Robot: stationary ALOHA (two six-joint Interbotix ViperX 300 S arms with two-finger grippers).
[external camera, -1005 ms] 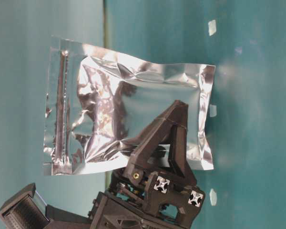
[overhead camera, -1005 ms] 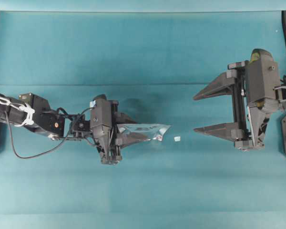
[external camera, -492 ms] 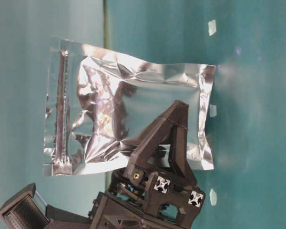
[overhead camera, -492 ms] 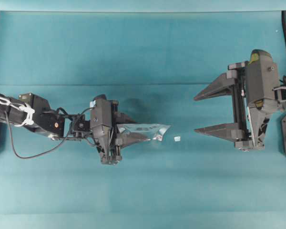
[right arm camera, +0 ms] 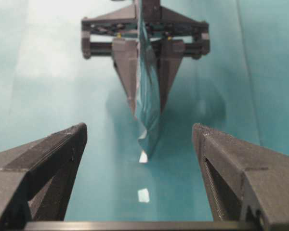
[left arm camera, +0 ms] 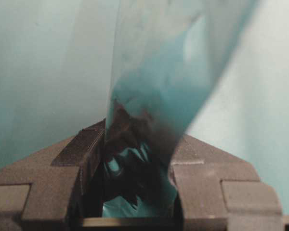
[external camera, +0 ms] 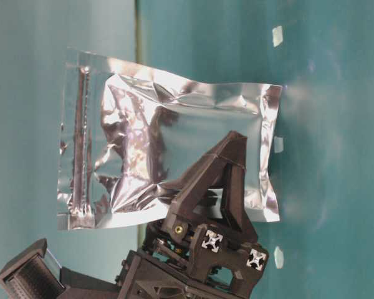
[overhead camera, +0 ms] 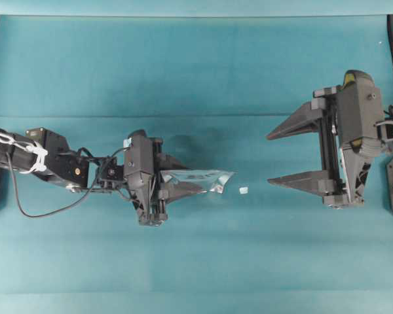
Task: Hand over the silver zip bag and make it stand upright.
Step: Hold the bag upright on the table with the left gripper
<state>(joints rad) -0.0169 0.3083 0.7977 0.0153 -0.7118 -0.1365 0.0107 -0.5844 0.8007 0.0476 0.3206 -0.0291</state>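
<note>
No change over the last second: left gripper (overhead camera: pixel 177 185) still clamps the silver zip bag (overhead camera: pixel 200 180) above the table (overhead camera: pixel 196 72); right gripper (overhead camera: pixel 289 156) waits wide, well apart. Handover pending, approach likely next.

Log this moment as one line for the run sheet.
left pincer: shut on silver zip bag, held edge-on above table | right pincer: open, facing bag, apart | white scrap: between them | handover: not yet done
</note>
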